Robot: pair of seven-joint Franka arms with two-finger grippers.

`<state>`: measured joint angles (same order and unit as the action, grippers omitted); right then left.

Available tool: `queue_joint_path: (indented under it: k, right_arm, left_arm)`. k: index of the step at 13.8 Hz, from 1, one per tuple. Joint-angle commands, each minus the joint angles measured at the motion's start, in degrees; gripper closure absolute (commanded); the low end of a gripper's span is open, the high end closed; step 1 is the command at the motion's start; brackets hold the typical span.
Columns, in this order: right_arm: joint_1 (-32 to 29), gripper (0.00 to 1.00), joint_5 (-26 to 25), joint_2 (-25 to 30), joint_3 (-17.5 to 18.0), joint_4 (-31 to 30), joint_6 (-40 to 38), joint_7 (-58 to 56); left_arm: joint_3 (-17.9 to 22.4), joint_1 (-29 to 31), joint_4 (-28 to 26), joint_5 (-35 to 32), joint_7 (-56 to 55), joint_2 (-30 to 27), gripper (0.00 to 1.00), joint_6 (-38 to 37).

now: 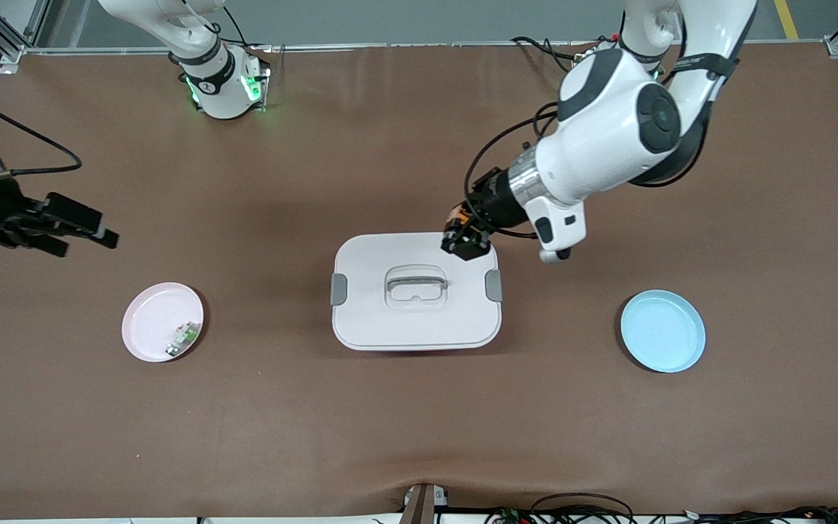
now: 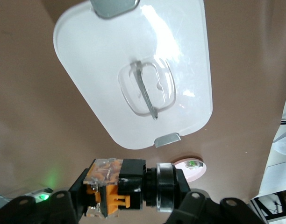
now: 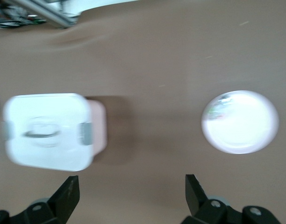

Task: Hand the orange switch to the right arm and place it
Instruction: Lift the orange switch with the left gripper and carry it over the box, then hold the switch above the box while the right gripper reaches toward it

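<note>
Gripping black-orange switch [image 2: 129,189], left gripper [image 1: 464,239] over box lid [image 1: 419,320].

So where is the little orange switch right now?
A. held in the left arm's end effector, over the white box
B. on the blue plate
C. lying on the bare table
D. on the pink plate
A: the left end effector is shut on the orange switch, up over a corner of the white box.

I can read no text, label, brand or number anywhere in my views. The right arm's base [image 1: 223,86] carries a small dark mark beside its green lights, but I cannot make it out as any letter or sign.
</note>
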<state>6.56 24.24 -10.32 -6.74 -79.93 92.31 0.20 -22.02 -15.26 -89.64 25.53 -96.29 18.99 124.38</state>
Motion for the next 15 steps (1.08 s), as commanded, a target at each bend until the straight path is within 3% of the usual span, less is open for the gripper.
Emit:
queue_joint_path:
  k: [1,3,6,8,15]
  right_arm:
    - [1.8,0.00,15.3,3.6,0.0,-11.7,10.1,3.9]
    - [6.4,0.00,16.1,8.3,0.4,-21.8,20.1,4.2]
    - [12.5,0.00,19.7,11.2,0.5,-29.8,29.5,4.5]
    - [15.2,0.00,22.3,12.0,0.5,-32.1,31.8,4.2]
    - [20.8,0.00,22.3,13.6,0.5,-37.5,33.7,1.4]
  left_arm:
    - [0.4,-3.3,0.8,-0.7,-9.9,1.9,0.61,5.1]
    - [0.4,-5.6,1.0,-0.7,-13.0,3.2,0.61,7.8]
    - [0.6,-8.6,1.0,-0.8,-17.1,5.1,0.61,12.1]
    - [0.8,-10.7,1.0,-1.0,-19.6,5.4,0.61,14.6]
    - [0.8,-13.0,2.6,-2.1,-25.1,7.4,0.61,18.6]
